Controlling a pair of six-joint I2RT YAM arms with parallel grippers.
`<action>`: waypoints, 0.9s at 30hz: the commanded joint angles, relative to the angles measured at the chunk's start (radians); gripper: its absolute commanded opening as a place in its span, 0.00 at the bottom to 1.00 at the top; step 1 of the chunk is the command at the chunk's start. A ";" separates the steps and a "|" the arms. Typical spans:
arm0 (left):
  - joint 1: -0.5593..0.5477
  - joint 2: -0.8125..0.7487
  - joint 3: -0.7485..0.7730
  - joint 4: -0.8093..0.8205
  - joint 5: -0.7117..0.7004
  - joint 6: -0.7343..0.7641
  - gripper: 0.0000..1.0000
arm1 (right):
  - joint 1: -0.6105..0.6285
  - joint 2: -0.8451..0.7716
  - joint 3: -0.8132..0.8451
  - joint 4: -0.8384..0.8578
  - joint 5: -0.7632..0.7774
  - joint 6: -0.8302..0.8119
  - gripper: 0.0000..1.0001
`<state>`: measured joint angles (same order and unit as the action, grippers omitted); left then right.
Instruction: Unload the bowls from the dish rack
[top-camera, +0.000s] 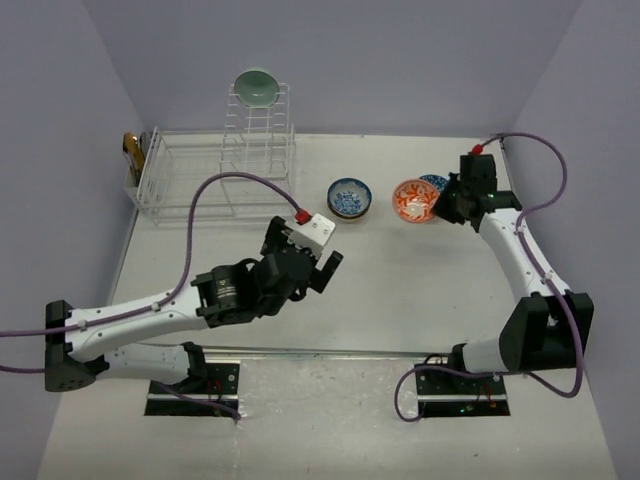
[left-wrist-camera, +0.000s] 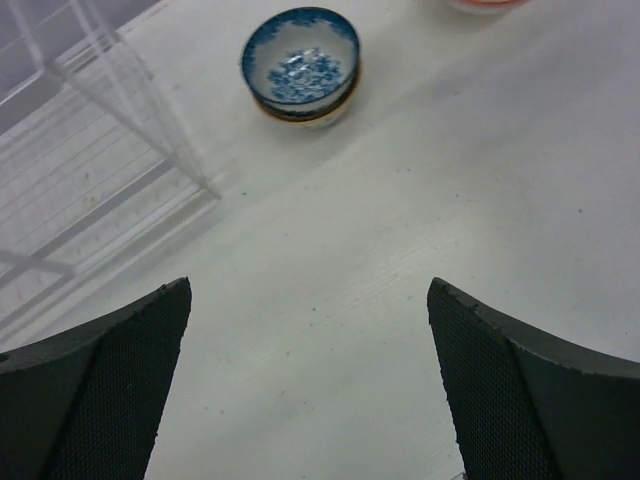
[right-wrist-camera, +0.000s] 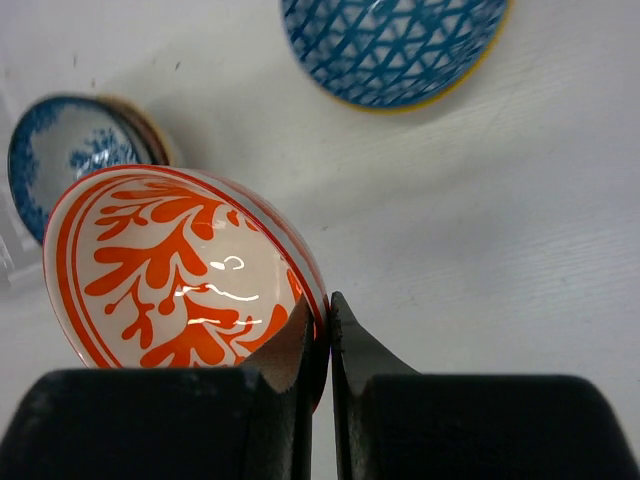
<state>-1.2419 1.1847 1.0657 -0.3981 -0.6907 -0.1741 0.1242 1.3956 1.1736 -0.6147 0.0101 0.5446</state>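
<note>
Right wrist view: the right pincer is clamped on the rim of the tilted orange-patterned bowl. That thin pinch on glossy glaze may slip, dropping it on the desk or against the blue lattice bowl nearby. The left pincer gapes wide, empty, near the blue-and-white bowl. One green bowl sits atop the dish rack, far left; a clumsy reach could topple it. No readable writing anywhere.
</note>
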 joint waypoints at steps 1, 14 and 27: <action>0.001 -0.074 -0.010 -0.211 -0.195 -0.220 1.00 | -0.118 -0.021 0.018 0.156 0.016 0.093 0.00; 0.001 -0.454 -0.249 -0.214 -0.072 -0.183 1.00 | -0.256 0.305 0.262 0.181 0.013 0.115 0.00; 0.001 -0.447 -0.263 -0.202 -0.024 -0.171 1.00 | -0.258 0.451 0.330 0.188 -0.006 0.112 0.05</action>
<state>-1.2392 0.7128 0.8032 -0.6426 -0.7300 -0.3561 -0.1310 1.8542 1.4658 -0.4927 0.0288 0.6357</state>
